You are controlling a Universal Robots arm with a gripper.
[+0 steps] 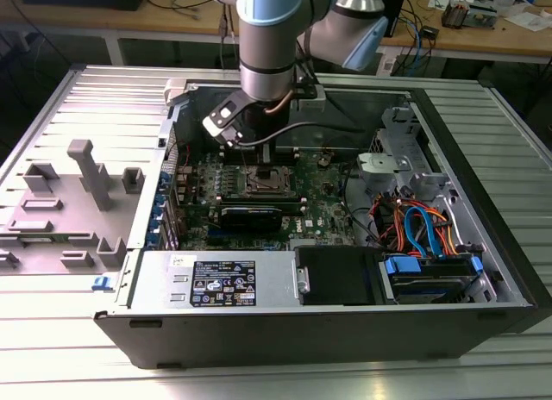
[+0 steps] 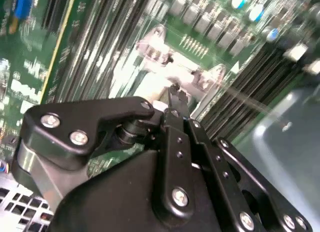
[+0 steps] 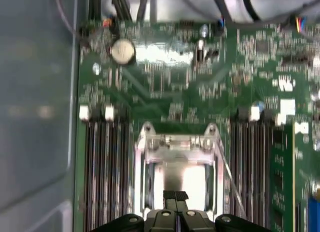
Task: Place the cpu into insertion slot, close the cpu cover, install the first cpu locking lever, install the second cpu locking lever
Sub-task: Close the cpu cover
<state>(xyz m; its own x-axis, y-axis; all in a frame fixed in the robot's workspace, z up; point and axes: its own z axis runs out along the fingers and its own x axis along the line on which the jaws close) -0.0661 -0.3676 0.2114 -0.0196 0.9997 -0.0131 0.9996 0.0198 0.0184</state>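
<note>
An open black computer case (image 1: 345, 335) lies on a ribbed grey metal table (image 1: 52, 357), with wooden benches (image 1: 483, 40) behind. Its white-and-black label sticker (image 1: 222, 284) is illegible. The black gripper (image 3: 175, 196), fingers pressed together, hangs over the silver square cpu (image 3: 196, 179), which sits in the dark-framed insertion slot (image 1: 263, 186).

The case (image 1: 310, 335) lies on the worktop (image 1: 52, 357). Inside, the insertion slot (image 1: 261, 184) sits between memory slots (image 3: 102, 177) — tool (image 1: 257, 155) just above it — cables (image 1: 423, 232) toward the exterior view's right.

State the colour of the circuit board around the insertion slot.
The circuit board is green, seen best in the first wrist view.
</note>
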